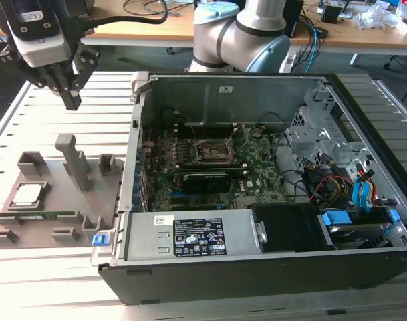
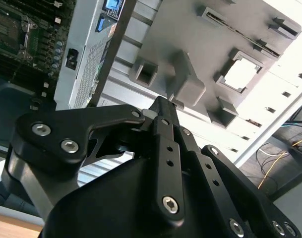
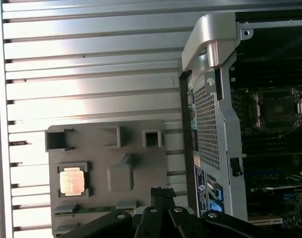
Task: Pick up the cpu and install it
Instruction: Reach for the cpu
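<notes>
Ribbed aluminium slats form the worktop [image 1: 63, 281], pale and matte, with shallow grooves running across the exterior view. Nearest the camera stands an open computer case [image 1: 256, 274] of dark sheet metal, and a boxy power supply [image 1: 190, 237] sits along its front edge. Just beside the case, at the exterior view's lower left, lies a flat grey plastic tray [image 1: 56, 194] moulded with square pockets, low ribs and a tall post [image 1: 76, 160].

The cpu [image 1: 27, 194] rests flat in a framed pocket near the tray's left edge. It is a thin, near-square chip with a silvery metal top and a pale rim, so it has no real long axis to align with. In the first wrist view its lid [image 3: 72, 180] glints bright against the dull tray.

The pincer [image 1: 73, 101] hangs at the exterior view's upper left, above the far end of the tray and close to the tall post. Its black, bolted fingers [image 2: 163, 111] are drawn together to a narrow tip and hold nothing. From that tip the cpu lies lower in the frame and toward the exterior view's left, well apart, so I judge that the grasp turns on a shift to that side and then a drop.

Farther back inside the case, the green motherboard carries the dark socket [image 1: 213, 150] in its metal frame, open and bare. Behind it rise the arm's grey and light blue joints [image 1: 246, 33] and a wooden desk [image 1: 156, 30].
</notes>
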Robot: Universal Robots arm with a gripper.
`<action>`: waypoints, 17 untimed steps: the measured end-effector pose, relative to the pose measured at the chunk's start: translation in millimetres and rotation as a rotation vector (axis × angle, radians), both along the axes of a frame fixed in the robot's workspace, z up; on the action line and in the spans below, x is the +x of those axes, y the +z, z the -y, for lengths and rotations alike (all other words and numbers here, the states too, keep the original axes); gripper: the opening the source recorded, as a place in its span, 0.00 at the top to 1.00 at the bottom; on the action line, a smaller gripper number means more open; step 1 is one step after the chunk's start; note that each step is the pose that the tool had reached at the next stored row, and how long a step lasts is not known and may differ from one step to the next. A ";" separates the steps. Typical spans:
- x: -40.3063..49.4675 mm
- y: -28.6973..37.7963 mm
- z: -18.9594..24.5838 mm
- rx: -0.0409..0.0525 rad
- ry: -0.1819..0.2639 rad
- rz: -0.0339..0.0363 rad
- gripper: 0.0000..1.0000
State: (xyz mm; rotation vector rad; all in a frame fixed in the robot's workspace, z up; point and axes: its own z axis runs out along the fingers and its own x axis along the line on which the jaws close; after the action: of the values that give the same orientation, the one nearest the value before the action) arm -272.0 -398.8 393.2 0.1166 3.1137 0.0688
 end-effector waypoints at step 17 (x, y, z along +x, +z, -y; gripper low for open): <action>-36.1 -0.9 0.0 0.0001 0.000 0.0000 0.89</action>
State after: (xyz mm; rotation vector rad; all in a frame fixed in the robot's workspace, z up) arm -308.1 -398.8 392.4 0.1166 3.1136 0.0689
